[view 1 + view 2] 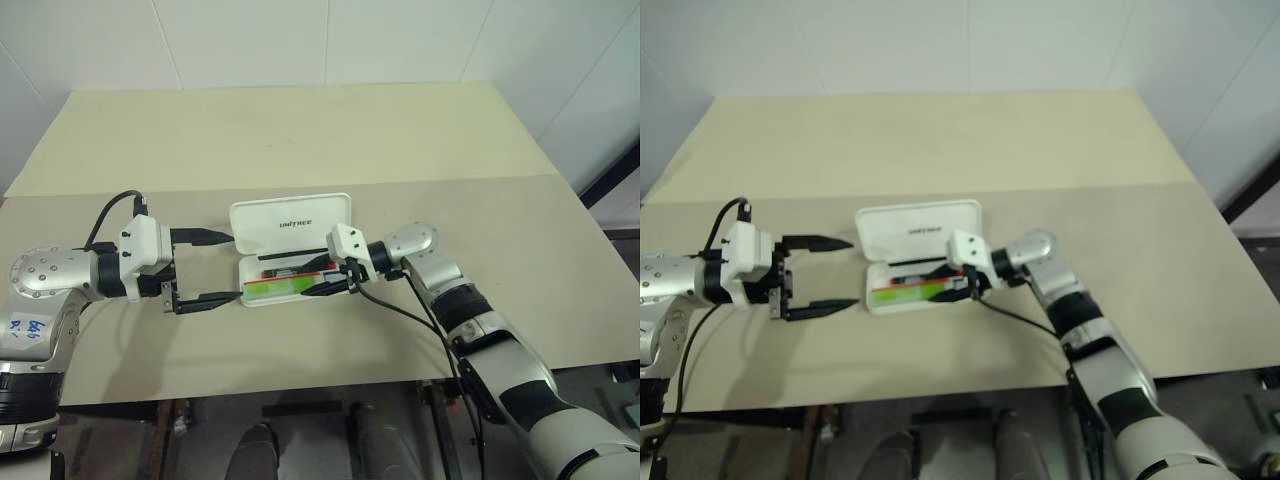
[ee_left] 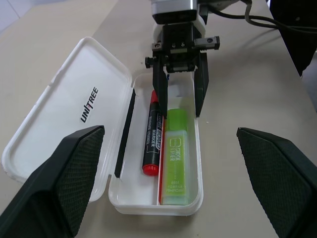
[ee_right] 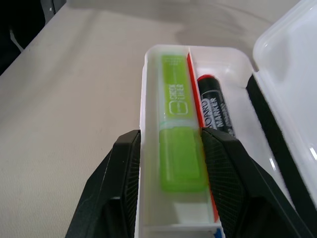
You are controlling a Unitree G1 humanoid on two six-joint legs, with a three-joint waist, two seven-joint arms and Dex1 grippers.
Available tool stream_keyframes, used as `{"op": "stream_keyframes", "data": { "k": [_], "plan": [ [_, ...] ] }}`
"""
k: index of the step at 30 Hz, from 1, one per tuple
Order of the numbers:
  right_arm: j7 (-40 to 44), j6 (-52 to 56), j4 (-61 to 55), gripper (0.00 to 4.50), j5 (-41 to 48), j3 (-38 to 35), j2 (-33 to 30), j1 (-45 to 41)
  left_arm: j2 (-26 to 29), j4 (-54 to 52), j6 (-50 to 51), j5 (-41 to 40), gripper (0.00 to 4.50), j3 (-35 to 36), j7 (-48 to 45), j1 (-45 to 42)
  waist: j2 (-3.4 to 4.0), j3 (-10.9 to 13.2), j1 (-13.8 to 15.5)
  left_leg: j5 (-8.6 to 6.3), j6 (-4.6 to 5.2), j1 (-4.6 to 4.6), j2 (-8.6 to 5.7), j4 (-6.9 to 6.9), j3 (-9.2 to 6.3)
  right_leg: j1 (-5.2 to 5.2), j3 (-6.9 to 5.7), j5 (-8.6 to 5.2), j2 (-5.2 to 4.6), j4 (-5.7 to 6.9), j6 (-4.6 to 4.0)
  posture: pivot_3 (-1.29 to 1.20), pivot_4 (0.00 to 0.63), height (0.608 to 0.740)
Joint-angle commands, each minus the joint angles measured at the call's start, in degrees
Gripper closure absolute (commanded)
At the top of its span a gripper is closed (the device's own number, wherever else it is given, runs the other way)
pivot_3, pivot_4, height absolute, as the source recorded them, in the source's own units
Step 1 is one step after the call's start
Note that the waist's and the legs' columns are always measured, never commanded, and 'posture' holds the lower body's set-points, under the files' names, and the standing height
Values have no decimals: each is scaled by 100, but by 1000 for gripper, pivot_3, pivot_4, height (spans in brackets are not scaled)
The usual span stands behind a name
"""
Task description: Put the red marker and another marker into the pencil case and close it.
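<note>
head views: pencil case (image 1: pixel 290 245) lies open mid-desk (image 1: pixel 300 140), lid flat on the far side; left claw (image 1: pixel 205 268) hangs just off the case's left end, fingers spread wide, nothing held; right claw (image 1: pixel 333 272) reaches into the tray from the right end.
left wrist view: red marker (image 2: pixel 152 144) and green highlighter (image 2: pixel 176 158) lie side by side in the tray, highlighter in the compartment away from the lid; right claw's fingers (image 2: pixel 200 91) part-open, astride the highlighter's far end.
right wrist view: fingers (image 3: pixel 225 173) flank the highlighter cap, one outside the tray wall; looks slack, grip can't tell.
progress: both markers in; looks like only letting go, pulling out and shutting the lid remain.
writing: "UNITREE" on lid; "MARKER" on red marker; highlighter label too small.
</note>
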Motion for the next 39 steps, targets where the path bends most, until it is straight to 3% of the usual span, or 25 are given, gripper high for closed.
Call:
{"op": "stream_keyframes", "data": {
  "k": [1,5,6,11,18,25,38,39],
  "plan": [
    [121,362,-713,1554,347,-283,-204,-4,18,-154,9,-62,0,65,36,-57,0,0,3,0,0,0,0,0,0,0,0,0,0,0,0,0,150,740],
    [-39,1186,-2117,208,885,-717,-718,399,-8,-209,78,-116,0,72,56,-39,0,0,31,0,0,-2,0,-2,0,-1,0,-2,0,-1,1,0,150,740],
    [-98,1321,-2340,45,954,-768,-798,479,-11,-224,96,-128,0,77,59,-32,0,0,39,-1,-1,-3,0,-2,-1,-1,0,-5,0,-1,2,0,150,740],
    [-500,2013,-3229,45,1245,-1387,-1646,1056,-76,-344,290,-230,0,59,114,1,0,0,46,-2,-2,-6,0,-1,-1,-1,0,-7,-1,-7,3,0,150,740],
    [-1458,1856,-2349,45,869,-2186,-2647,1829,-195,-349,290,-174,0,-18,137,-10,-1,0,66,-2,-2,-7,-1,-1,0,0,0,-16,-1,-15,-15,0,150,740],
    [-1701,1534,-1580,45,736,-2200,-2673,2150,-324,-157,230,-126,0,-237,43,-284,1,1,-1,-2,0,-1,-1,1,5,0,7,-10,0,-12,-3,0,150,740],
    [-1831,1066,-630,45,478,-1888,-2174,1787,-339,48,147,-67,0,-320,-94,-546,1,1,21,-1,0,-6,-2,10,4,5,8,-4,0,-13,8,0,150,740],
    [-1822,1005,-496,213,445,-1868,-2169,1767,-332,30,152,-67,0,-310,-83,-538,1,1,20,-2,0,-6,-2,10,5,5,8,-4,-1,-13,8,0,150,740]
  ]
}}
